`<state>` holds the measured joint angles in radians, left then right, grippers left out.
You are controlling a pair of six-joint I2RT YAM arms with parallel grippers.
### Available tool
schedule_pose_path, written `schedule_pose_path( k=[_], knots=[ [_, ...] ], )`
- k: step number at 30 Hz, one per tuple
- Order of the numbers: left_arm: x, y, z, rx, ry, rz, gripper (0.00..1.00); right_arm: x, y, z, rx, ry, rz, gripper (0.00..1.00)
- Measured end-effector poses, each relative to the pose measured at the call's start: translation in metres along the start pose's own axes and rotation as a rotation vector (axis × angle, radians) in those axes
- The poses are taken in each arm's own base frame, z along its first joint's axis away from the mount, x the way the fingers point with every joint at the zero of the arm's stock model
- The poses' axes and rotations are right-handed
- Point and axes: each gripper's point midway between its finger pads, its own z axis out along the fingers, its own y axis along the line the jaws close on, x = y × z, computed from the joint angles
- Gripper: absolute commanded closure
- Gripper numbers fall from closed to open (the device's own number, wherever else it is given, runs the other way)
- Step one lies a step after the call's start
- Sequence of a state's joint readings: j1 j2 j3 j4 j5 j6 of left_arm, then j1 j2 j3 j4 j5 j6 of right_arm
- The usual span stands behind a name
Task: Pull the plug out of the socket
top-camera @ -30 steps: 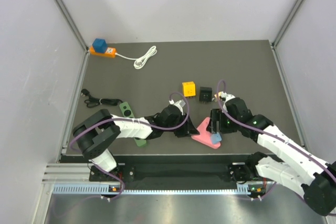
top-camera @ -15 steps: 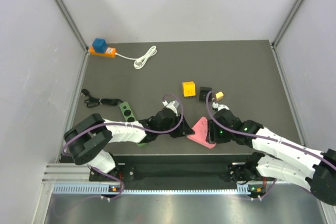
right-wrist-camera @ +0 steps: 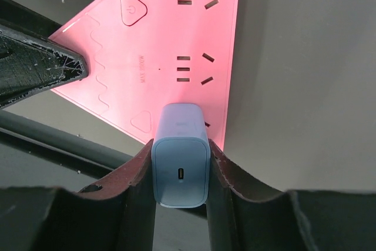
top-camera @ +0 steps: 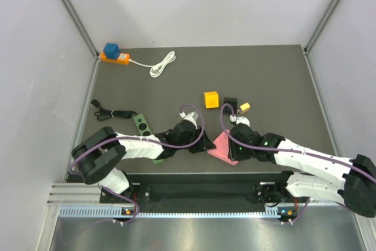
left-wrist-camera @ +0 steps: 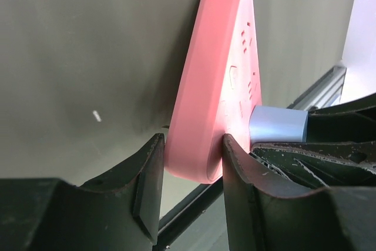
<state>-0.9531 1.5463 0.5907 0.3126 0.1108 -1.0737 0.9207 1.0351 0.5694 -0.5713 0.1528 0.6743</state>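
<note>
We see green strip [top-camera: 143, 124] at left by front edge, then left hand [left-wrist-camera: 191, 145] clenched on pink socket [right-wrist-camera: 164, 57] corner. In socket, near front worktop [top-camera: 264, 74] edge, blue plug [right-wrist-camera: 181, 174], right hand [right-wrist-camera: 181, 148] clamped on it. Behind: yellow cube [top-camera: 211, 99], black adapter [top-camera: 230, 104]. We find bare worktop rightward.

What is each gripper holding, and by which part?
The left gripper clamps the pink socket at one corner. The right gripper clamps the pale blue plug by its two sides.
</note>
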Motion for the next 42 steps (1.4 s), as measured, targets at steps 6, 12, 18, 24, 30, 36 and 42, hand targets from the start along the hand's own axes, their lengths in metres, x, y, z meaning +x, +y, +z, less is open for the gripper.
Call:
schedule_pose_path(
  k=[6,12,18,24,30,36,42],
  knots=[
    [-0.001,0.006,-0.004,-0.002,-0.023,-0.027,1.0,-0.004,0.004,0.003,-0.004,-0.005,-0.001,1.0],
    [0.0,0.009,-0.006,0.014,-0.038,-0.042,1.0,-0.005,0.005,0.004,-0.012,-0.011,0.002,1.0],
    [-0.002,0.009,-0.006,0.013,-0.048,-0.033,1.0,-0.007,0.003,0.005,-0.092,-0.027,0.067,1.0],
    [-0.01,0.009,-0.007,0.003,-0.088,-0.021,1.0,-0.012,0.004,0.006,-0.169,-0.034,0.121,1.0],
    [-0.008,0.007,-0.006,0.004,-0.087,-0.028,1.0,-0.013,-0.004,0.004,-0.118,-0.033,0.083,1.0],
    [-0.01,0.002,-0.005,0.015,-0.096,-0.045,1.0,-0.018,-0.008,-0.001,-0.072,-0.045,0.06,1.0],
    [-0.011,-0.001,-0.005,0.027,-0.102,-0.048,1.0,-0.021,-0.009,-0.006,-0.089,-0.048,0.076,1.0]
  ],
)
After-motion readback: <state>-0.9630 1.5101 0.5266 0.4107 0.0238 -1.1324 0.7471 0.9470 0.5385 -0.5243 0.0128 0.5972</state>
